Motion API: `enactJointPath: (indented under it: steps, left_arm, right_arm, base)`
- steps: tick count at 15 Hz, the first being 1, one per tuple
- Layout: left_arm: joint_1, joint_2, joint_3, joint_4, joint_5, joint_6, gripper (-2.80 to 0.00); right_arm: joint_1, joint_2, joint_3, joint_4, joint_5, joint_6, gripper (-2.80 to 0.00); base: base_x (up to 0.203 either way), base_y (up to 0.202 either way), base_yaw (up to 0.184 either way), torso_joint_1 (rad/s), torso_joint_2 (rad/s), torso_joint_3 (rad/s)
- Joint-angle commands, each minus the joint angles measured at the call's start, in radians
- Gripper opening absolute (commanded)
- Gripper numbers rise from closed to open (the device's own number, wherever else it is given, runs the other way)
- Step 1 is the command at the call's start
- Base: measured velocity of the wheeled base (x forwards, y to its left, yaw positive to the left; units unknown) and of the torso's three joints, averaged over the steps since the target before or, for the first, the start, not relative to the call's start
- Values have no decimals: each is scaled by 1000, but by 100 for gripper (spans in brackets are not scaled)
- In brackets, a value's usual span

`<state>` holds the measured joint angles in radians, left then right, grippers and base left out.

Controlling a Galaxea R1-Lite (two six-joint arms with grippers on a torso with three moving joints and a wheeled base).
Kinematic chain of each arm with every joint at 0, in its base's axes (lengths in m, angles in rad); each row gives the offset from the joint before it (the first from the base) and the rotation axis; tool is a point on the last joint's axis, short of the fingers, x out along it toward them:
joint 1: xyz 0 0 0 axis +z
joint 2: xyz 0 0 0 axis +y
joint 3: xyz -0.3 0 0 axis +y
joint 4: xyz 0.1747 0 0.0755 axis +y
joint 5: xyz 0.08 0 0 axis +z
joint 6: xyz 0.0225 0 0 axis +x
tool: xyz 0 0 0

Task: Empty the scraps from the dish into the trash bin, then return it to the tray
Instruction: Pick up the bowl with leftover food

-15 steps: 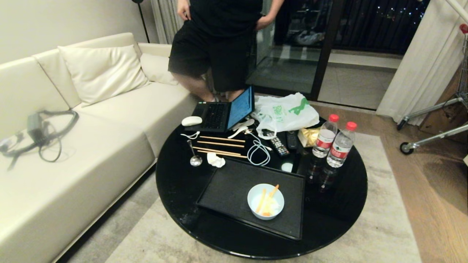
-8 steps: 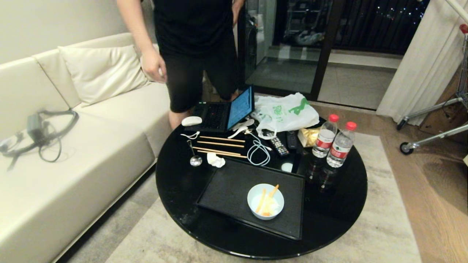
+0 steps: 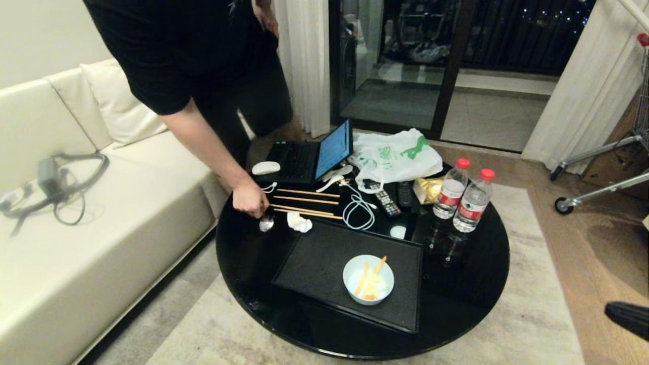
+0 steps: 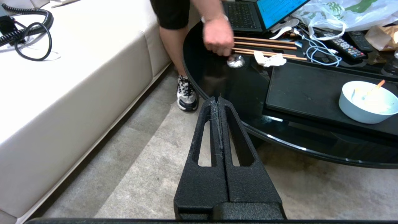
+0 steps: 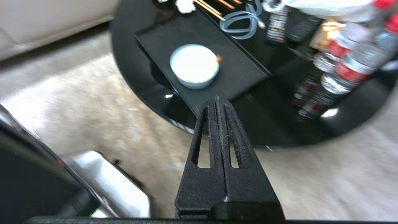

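likely a light, stiff, smooth-walled thing, the small round pale blue dish point(image 3: 368, 279) sits toward the near right part of the large flat black rectangular tray point(image 3: 314, 263), loose orange sticks and pale scraps point(image 3: 371, 282) inside; best pinched at the rim and kept level. right gripper point(image 5: 217, 102) hovers over the rug short of the round black glass table point(image 3: 238, 263), fingers pressed together, holding nothing. left gripper point(image 4: 217, 102) likewise closed and empty, low beside the table.

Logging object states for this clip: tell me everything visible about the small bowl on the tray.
The dish is a small round bowl, pale blue outside and white inside, smooth like ceramic or plastic. It stands upright on the black tray, toward the tray's right near part. Inside lie the scraps: a few thin orange sticks and pale bits, one stick leaning on the rim. Nothing else touches it.
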<state>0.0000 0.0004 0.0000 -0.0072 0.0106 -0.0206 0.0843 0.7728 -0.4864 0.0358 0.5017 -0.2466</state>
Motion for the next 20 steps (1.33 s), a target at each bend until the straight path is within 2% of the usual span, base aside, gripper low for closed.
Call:
enactJointPath:
  steps: [1, 4, 6, 10, 12, 14, 18, 20]
  left_arm:
    - [0, 0, 0, 0, 0, -1, -280]
    - [0, 0, 0, 0, 0, -1, -280]
    - [0, 0, 0, 0, 0, -1, -280]
    - [0, 0, 0, 0, 0, -1, -280]
    - [0, 0, 0, 0, 0, -1, -280]
    - [0, 0, 0, 0, 0, -1, -280]
    - [0, 0, 0, 0, 0, -1, -280]
    - [0, 0, 0, 0, 0, -1, -280]
  right_arm:
    - [51, 264, -82, -46, 2, 30, -280]
    - [113, 450, -218, -65, -8, 48, -280]
    - [166, 568, -303, -65, -68, 57, -280]
    - [370, 782, -459, -62, -340, 219, -280]
    - [440, 864, -491, -53, -457, 259, -280]
    - [479, 932, -494, -50, -538, 273, -280]
    - [517, 1043, -498, -47, -645, 330, -280]
    - [520, 1086, -501, -48, -655, 353, -280]
  base:
    - [0, 0, 0, 0, 0, 0]
    - [0, 0, 0, 0, 0, 0]
    - [0, 0, 0, 0, 0, 0]
    - [0, 0, 0, 0, 0, 0]
    - [0, 0, 0, 0, 0, 0]
    - [0, 0, 0, 0, 0, 0]
    - [0, 0, 0, 0, 0, 0]
    - [0, 0, 0, 0, 0, 0]
